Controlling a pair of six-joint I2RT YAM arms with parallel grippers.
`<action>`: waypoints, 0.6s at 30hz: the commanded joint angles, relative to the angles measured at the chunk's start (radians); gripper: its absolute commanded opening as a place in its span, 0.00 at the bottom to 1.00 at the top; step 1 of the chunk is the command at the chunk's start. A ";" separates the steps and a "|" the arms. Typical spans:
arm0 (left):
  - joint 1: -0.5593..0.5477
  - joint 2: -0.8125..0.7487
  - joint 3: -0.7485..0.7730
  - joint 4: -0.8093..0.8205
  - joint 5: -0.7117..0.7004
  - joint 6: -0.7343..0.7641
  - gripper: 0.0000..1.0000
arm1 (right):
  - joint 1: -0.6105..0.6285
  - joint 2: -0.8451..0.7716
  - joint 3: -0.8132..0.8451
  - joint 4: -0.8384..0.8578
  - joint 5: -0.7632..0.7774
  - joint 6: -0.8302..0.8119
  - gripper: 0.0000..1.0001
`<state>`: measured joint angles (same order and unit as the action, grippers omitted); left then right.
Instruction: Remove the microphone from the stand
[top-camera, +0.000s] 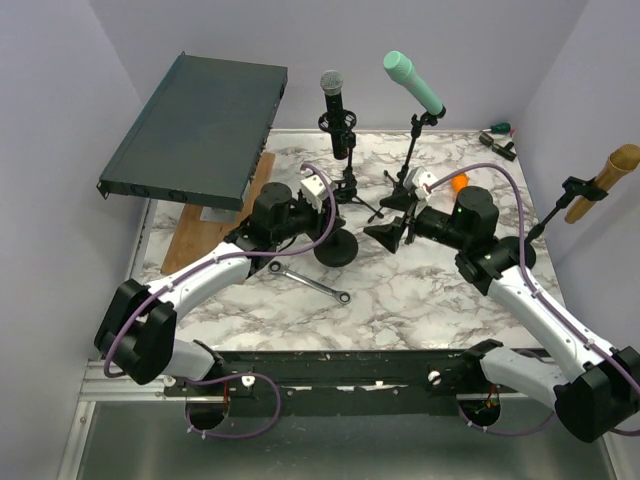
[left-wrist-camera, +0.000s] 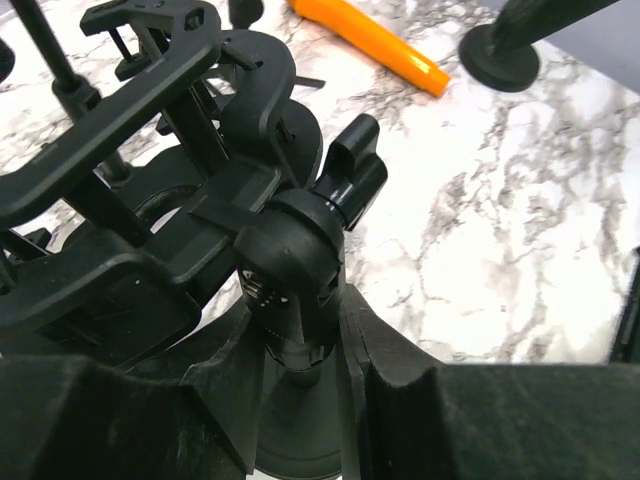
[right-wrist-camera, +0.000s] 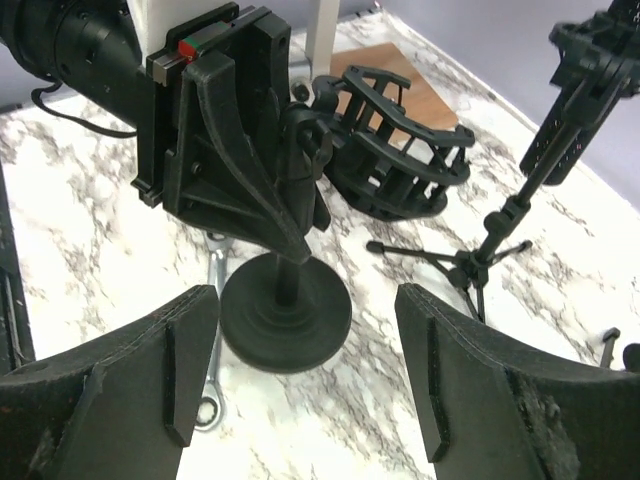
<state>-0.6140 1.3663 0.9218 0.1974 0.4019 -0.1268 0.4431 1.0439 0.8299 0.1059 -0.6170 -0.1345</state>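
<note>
A short black stand with a round base (top-camera: 335, 247) is held up off the table, mid-table. My left gripper (top-camera: 322, 215) is shut on its swivel joint (left-wrist-camera: 295, 250), just above the base (left-wrist-camera: 300, 430); the right wrist view shows the left gripper (right-wrist-camera: 240, 170) clamped there too. A black cage-like shock mount (right-wrist-camera: 390, 150) sits right behind the joint, and I see no microphone in it. My right gripper (top-camera: 385, 237) is open and empty, facing the base (right-wrist-camera: 285, 310) from the right, its fingers (right-wrist-camera: 455, 370) apart from it. A black microphone (top-camera: 332, 85), a teal one (top-camera: 412, 82) and a gold one (top-camera: 610, 170) sit on other stands.
A tripod (right-wrist-camera: 470, 265) stands just behind the round base. A wrench (top-camera: 310, 283) lies in front of it. An orange object (top-camera: 458, 183) lies behind my right arm. A dark rack unit (top-camera: 200, 125) leans on a wooden board (top-camera: 205, 235) at the back left.
</note>
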 joint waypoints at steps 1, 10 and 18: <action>0.023 0.030 -0.068 0.311 -0.066 0.064 0.00 | -0.010 -0.024 -0.051 -0.048 0.055 -0.084 0.78; 0.076 0.104 -0.098 0.398 -0.171 0.113 0.00 | -0.009 -0.017 -0.131 0.004 0.074 -0.106 0.79; 0.123 0.170 -0.112 0.404 -0.193 0.080 0.00 | -0.009 0.012 -0.130 0.074 0.171 -0.071 0.79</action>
<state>-0.5041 1.5146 0.8089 0.4953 0.2470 -0.0425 0.4427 1.0389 0.7074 0.1139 -0.5163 -0.2176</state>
